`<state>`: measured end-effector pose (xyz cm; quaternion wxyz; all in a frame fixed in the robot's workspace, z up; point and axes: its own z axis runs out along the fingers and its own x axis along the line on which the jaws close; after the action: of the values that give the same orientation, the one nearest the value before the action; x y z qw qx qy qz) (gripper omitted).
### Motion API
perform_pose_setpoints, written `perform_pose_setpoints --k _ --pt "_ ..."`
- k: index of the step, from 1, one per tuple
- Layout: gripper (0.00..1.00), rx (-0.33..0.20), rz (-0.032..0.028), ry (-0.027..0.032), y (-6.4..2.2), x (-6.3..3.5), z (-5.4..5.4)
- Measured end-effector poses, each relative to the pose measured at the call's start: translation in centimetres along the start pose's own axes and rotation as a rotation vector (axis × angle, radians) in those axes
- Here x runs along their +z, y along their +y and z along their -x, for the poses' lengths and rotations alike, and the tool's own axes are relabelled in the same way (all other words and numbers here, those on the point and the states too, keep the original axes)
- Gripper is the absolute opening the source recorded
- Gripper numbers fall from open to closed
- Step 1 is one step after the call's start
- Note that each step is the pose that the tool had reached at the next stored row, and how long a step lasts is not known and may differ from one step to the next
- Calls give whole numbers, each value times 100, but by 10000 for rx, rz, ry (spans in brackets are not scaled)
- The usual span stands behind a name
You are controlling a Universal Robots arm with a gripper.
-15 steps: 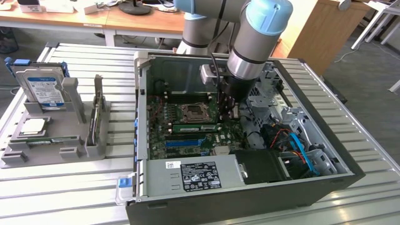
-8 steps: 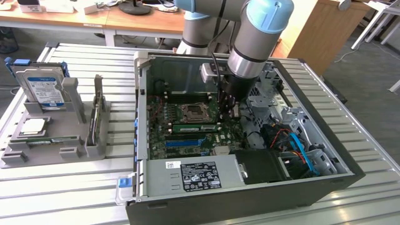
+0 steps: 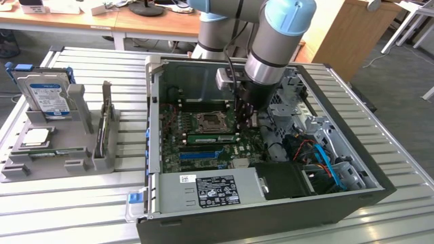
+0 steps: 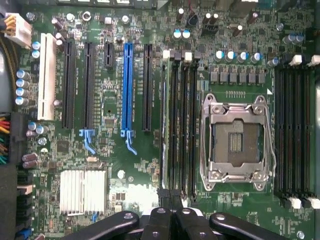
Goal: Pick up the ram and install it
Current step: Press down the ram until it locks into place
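Hand [image 4: 171,212] shut, seemingly pressing ram [image 4: 164,125]

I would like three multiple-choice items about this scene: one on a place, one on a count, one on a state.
1. Where is the silver drive with the blue-white label?
A. Inside the computer case
B. In the grey holder, on the exterior view's left of the case
C. On the wooden desk

2. How many long blue slots does the motherboard have?
A. One
B. Three
C. None

3. How is the gripper?
A. Wide open
B. Shut on the drive
C. Shut, over the motherboard

Key:
1 B: the drive stands upright in the grey holder, outside the case.
2 A: a single blue slot sits among black ones on the motherboard.
3 C: the gripper has its fingers together above the board.
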<state>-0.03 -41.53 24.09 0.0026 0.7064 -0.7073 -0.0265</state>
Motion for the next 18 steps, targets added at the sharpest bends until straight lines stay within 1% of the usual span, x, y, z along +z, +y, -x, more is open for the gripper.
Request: perform_pose_setpoints --k 8,13,18 --pt "11 0 -16 0 165 7 5" --pt "11 0 -20 3 288 14 14" --pt "11 1 -19 39 415 19 32"
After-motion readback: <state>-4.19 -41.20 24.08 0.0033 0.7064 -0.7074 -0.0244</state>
